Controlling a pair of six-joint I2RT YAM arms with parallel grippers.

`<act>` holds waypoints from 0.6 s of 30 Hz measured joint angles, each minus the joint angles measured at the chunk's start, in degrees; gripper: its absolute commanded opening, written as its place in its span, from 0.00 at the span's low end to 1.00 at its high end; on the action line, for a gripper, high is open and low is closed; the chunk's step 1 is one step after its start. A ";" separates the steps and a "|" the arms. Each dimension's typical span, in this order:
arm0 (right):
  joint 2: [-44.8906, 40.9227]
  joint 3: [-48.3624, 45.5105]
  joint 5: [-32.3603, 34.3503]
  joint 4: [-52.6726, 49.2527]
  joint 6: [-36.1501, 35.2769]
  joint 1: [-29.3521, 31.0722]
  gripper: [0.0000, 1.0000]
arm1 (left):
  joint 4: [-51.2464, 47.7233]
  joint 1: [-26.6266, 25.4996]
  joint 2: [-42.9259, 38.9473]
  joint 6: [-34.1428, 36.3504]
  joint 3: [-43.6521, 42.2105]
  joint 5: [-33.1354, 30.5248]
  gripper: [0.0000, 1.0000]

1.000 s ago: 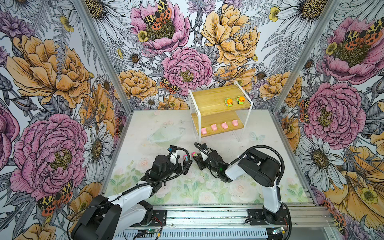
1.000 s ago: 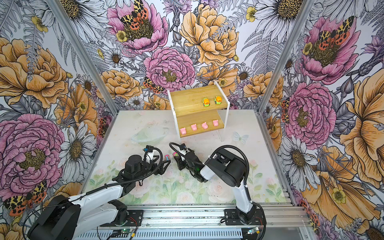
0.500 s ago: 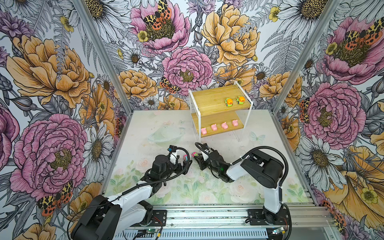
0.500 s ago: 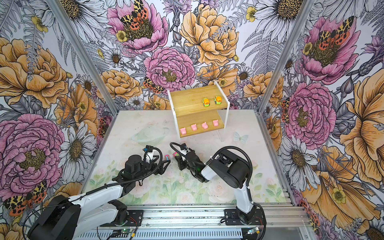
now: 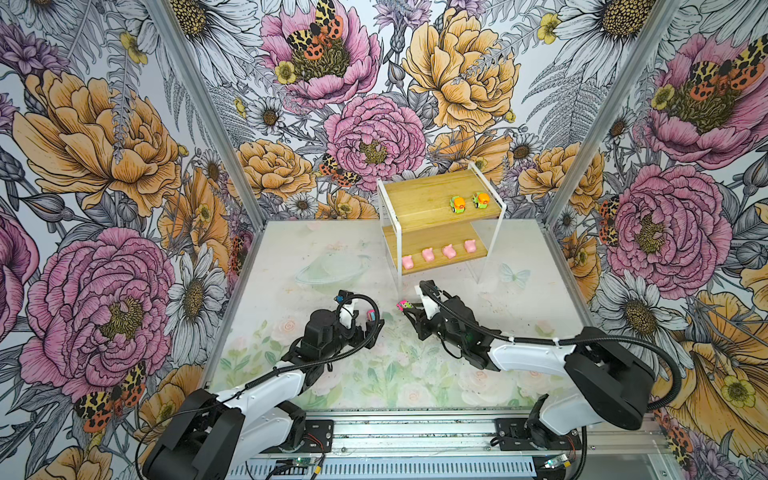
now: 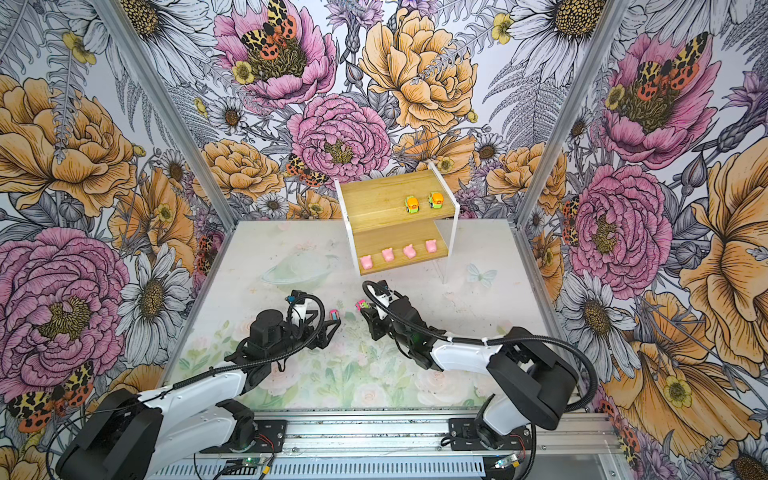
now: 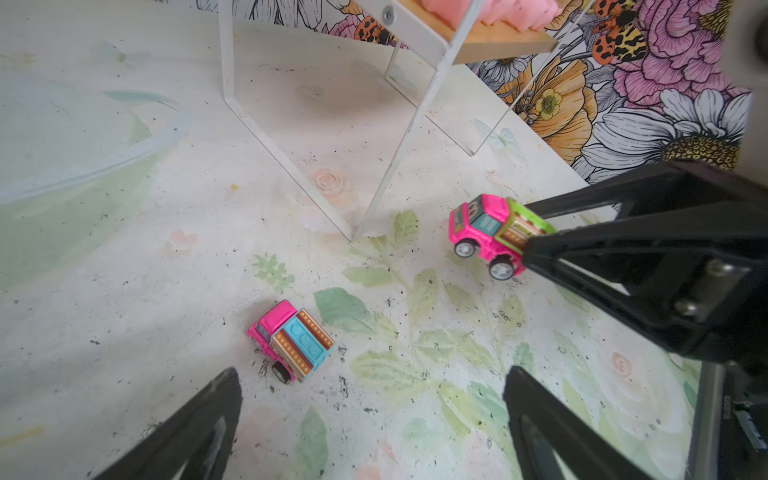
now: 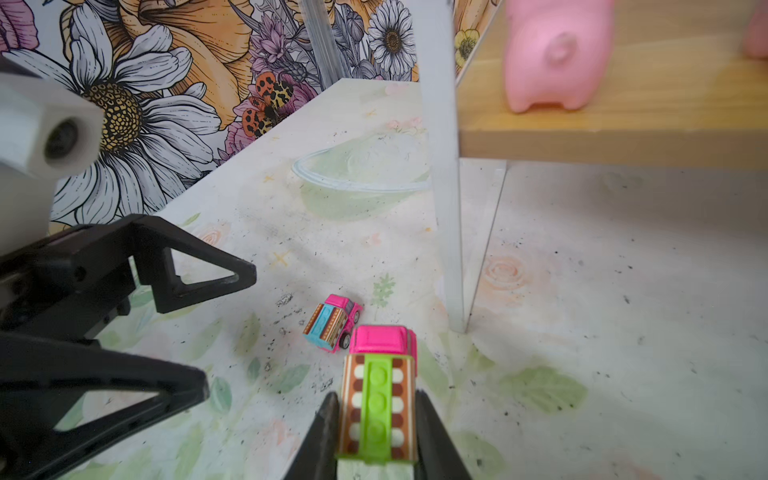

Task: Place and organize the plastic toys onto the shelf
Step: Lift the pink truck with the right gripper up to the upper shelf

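The shelf (image 5: 419, 199) (image 6: 374, 199) stands at the back in both top views. Two orange-and-green cars (image 5: 457, 204) sit on its upper board and several pink pigs (image 5: 428, 254) line the lower one. My right gripper (image 5: 409, 309) (image 8: 375, 399) is shut on a pink car with green trim (image 5: 404, 306) (image 8: 380, 386) (image 7: 494, 232), held just off the table. A pink car with blue trim (image 5: 371, 315) (image 7: 293, 340) (image 8: 332, 322) rests on the table. My left gripper (image 5: 370, 329) (image 7: 370, 399) is open just short of it, not touching.
The shelf's white front leg (image 5: 397, 266) (image 8: 449, 208) stands close beyond the held car. A pale green bowl-like shape (image 5: 332, 266) lies left of the shelf; print or clear dish, I cannot tell. Flowered walls close three sides; a metal rail (image 5: 415, 419) runs along the front.
The right gripper has closed on the green-trimmed pink car and shifted slightly toward the shelf with it. The left arm and the blue-trimmed car have stayed put.
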 measured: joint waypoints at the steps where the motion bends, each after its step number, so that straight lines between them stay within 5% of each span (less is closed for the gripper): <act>1: -2.67 0.20 0.31 -2.75 -0.02 0.00 0.27 | 0.09 0.09 0.00 0.00 0.00 0.00 0.99; 10: -17.88 11.82 4.11 -26.49 -1.29 -3.10 0.26 | 0.31 0.28 0.37 -0.02 0.00 -0.02 0.99; 18: -14.99 34.07 8.09 -42.14 -3.89 -9.05 0.26 | 0.31 0.28 0.63 -0.02 0.00 -0.02 0.99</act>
